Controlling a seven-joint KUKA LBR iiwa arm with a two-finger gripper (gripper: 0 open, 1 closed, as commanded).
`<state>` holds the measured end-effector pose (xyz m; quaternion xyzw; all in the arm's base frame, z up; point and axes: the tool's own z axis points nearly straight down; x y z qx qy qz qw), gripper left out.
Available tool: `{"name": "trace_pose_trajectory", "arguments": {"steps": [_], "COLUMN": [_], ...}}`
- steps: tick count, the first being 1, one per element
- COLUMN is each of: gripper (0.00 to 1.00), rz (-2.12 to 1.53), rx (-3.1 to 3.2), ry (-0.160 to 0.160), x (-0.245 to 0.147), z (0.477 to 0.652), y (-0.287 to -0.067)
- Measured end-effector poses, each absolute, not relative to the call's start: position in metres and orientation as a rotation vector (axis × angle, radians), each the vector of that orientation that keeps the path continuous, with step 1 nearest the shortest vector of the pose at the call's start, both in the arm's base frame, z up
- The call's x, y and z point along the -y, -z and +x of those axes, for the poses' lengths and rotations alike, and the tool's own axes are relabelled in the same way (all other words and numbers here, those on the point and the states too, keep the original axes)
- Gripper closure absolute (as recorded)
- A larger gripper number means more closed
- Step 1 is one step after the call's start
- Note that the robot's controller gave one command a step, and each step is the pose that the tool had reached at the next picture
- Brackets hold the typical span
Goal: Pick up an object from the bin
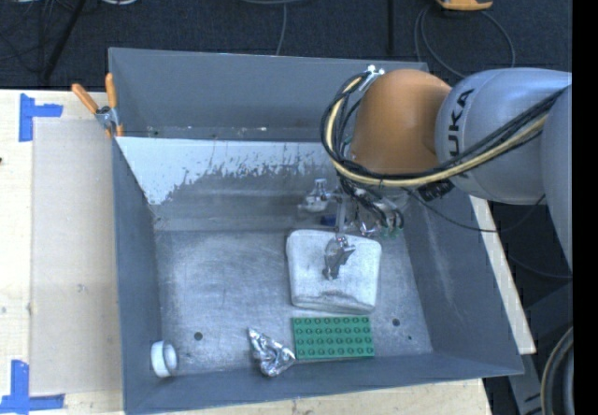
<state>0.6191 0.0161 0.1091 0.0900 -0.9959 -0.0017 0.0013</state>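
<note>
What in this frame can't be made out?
Camera view:
- Whether the claw touches the white pad: the top-down angle hides any gap.
- Far right corner of the bin: hidden by the robot's wrist.
- What the crumpled silver thing is: too small.

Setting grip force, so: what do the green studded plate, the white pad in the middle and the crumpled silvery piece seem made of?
Green plate: hard moulded plastic, going by its even rows of studs. White pad: soft cloth or foam, matte with rounded edges. Silvery piece: probably foil, shiny and creased.
</note>
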Motion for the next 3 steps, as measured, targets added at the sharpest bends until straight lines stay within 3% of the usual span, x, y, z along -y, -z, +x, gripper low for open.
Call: {"name": "trace_pose_trajectory", "arguments": {"steps": [1, 2, 3], "gripper": [0.0, 0.0, 0.0], "rz": [0.342, 0.535, 0.776], "rx": [3.127, 3.102, 3.04], "ry": [0.001, -0.008, 0.002], "x": [-0.022, -0.057, -0.057], "z": [0.621, 0.618, 0.524], "y": [-0.105, -0.106, -0.124]}}
